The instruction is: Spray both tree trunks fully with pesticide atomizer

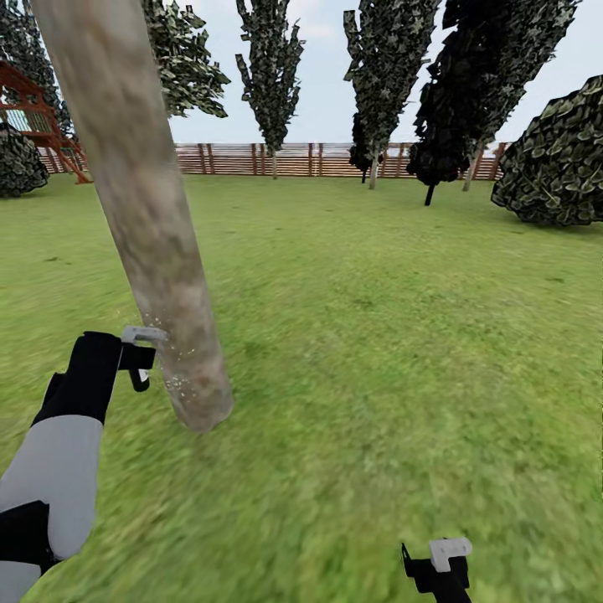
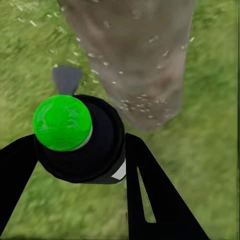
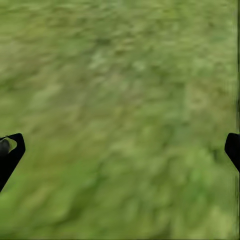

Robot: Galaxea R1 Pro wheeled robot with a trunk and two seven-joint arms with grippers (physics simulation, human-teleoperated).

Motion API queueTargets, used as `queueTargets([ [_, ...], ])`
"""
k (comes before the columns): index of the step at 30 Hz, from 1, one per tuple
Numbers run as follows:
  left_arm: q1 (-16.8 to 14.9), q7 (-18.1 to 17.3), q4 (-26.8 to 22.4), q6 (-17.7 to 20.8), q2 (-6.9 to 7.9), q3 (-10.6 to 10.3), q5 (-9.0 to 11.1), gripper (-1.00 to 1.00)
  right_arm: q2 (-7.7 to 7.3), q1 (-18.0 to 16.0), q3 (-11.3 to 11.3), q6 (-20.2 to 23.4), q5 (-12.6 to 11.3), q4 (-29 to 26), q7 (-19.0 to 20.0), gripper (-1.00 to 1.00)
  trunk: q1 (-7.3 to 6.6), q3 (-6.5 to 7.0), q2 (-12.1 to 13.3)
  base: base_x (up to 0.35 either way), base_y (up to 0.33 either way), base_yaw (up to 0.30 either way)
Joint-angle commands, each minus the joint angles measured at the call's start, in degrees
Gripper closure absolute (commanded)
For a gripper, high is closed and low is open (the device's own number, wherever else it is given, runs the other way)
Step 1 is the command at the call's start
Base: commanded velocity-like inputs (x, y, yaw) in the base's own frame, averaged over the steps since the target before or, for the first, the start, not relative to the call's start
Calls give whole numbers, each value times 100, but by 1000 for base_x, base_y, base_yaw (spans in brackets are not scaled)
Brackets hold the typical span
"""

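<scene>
The tree trunk (image 1: pixel 142 218) is mottled grey-tan with paler patches and a scatter of small white flecks near its base, and it rises from a lawn (image 1: pixel 377 335) of blotchy mid-green grass with yellower streaks. The atomizer (image 2: pixel 80 137) has a black body, a bright green round cap and a grey nozzle, and it sits between the black fingers (image 2: pixel 155 195) of the left gripper (image 1: pixel 142 356), whose arm is black at the wrist and pale grey further back. Far off, a red-brown slatted fence (image 1: pixel 251 159) runs under a pale blue-white sky, with near-black conifers (image 1: pixel 469 92) speckled dull green and a red playset (image 1: pixel 33 117).
</scene>
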Motion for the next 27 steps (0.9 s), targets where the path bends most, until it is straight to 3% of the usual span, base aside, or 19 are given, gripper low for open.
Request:
queueTargets([
  [1,6,0,-3,-1,-1,-2,1,100,0,-1,0,0,0,0,0,-100,0,0,0,9,-271,11],
  [16,34,28,73,-24,-33,17,-21,100,0,-2,0,0,0,0,0,-100,0,0,0,73,-273,3],
  [27,50,44,78,-25,-8,7,-52,100,0,-2,0,0,0,0,0,-100,0,0,0,82,-271,256],
])
